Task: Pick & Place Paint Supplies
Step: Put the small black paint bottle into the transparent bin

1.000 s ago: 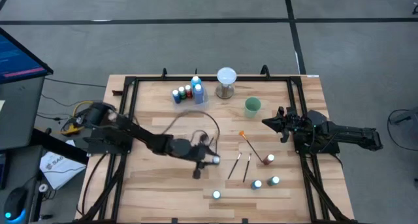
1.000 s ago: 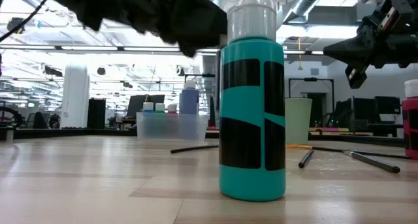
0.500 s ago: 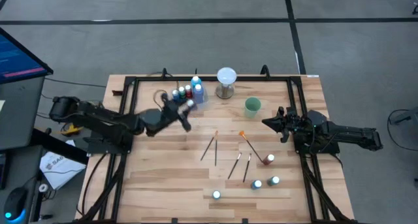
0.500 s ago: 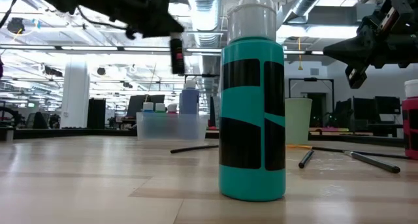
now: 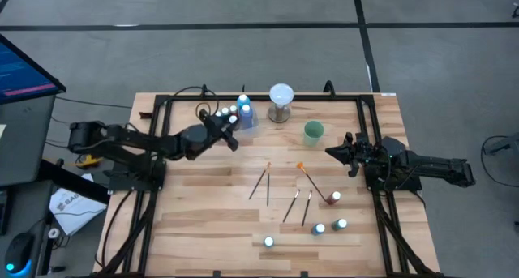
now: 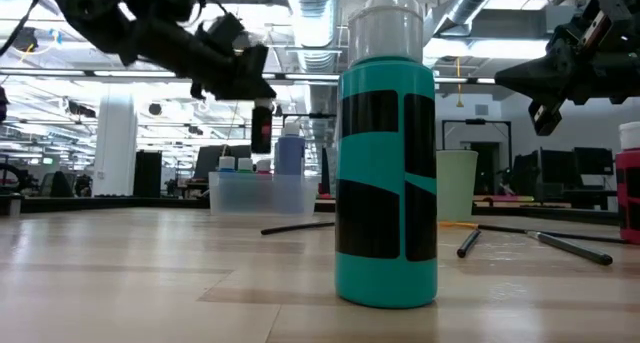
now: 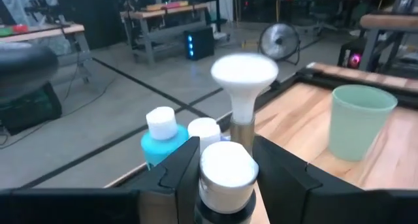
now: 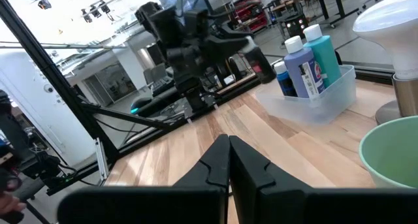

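Note:
My left gripper [image 5: 229, 124] hangs over the clear bin [image 5: 236, 118] at the table's far side and is shut on a small white-capped paint bottle [image 6: 262, 129]. The bin holds several blue, red and green bottles [image 8: 307, 57]. Other bottles stand upright near the right front: a red one [image 5: 334, 198], two [image 5: 319, 228] [image 5: 341, 224] side by side, and a teal one [image 6: 386, 163] close to the low camera. Thin brushes [image 5: 259, 181] [image 5: 291, 205] lie flat mid-table. My right gripper [image 5: 350, 157] waits shut at the right edge. My left gripper pinches the bottle between its two fingers [image 7: 179, 175], just under the white cap [image 7: 227, 164]. The fingers come from the table's left, slanting down. The bottle is lifted clear and stands upright, its dark body [image 6: 262, 133] hanging below the fingers above the bin.
A white globe on a metal base [image 5: 280, 98] stands right of the bin, and a pale green cup [image 5: 314, 132] beyond it. An orange-tipped brush [image 5: 308, 176] lies by the red bottle. A black frame [image 5: 162, 148] runs around the table. Bare wood lies at the near left.
My left gripper, shut on the bottle throughout, has swung from the table's middle up and toward the far left, then on over the bin. The bottle has been carried with it, clear of the table. The right arm has kept still.

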`<action>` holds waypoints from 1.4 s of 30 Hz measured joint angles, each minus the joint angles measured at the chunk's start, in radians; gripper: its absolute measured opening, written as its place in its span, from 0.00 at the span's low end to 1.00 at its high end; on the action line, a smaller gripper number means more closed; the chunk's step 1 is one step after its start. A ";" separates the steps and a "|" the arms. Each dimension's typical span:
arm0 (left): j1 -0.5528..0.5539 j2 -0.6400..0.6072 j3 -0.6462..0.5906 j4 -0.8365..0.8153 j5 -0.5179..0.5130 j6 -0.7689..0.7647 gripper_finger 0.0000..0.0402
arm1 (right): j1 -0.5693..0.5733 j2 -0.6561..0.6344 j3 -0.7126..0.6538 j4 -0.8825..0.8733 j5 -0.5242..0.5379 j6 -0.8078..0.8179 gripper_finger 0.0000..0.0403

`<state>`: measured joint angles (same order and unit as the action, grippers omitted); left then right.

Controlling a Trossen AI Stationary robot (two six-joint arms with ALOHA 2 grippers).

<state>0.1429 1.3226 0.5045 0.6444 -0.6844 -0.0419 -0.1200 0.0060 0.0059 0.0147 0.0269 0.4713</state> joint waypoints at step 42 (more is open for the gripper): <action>0.167 0.403 0.002 0.281 0.117 0.011 0.33 | 0.001 0.000 0.000 0.000 0.000 0.000 0.00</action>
<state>0.3103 1.7253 0.5060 0.9258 -0.5678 -0.0313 -0.1192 0.0063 0.0059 0.0147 0.0269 0.4717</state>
